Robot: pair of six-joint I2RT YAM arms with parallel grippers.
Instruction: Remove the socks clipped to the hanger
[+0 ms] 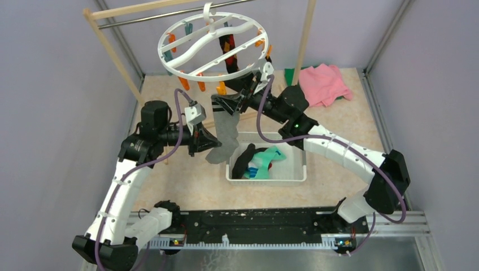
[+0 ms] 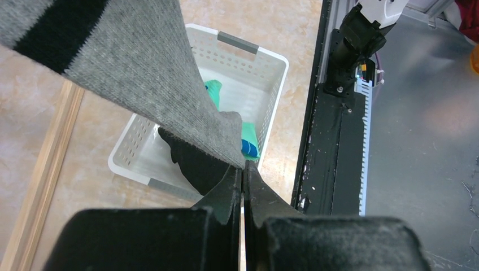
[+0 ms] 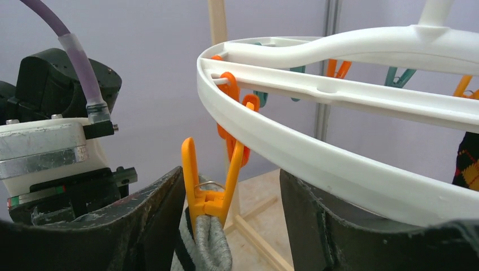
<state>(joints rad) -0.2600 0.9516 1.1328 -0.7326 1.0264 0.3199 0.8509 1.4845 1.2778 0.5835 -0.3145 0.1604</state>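
Clenched tight at 6 o'clock in the left wrist view, left gripper nipping the lower edge of the grey sock, probably to keep it taut and carry it off once freed. Beyond, at 12 o'clock, white basket waiting with other socks inside. Straddling the orange clip with right gripper, fingers spread and not squeezing, apparently lined up to pinch it open. Sock's cuff gripped in that clip, dangling at 6 o'clock of the hanger.
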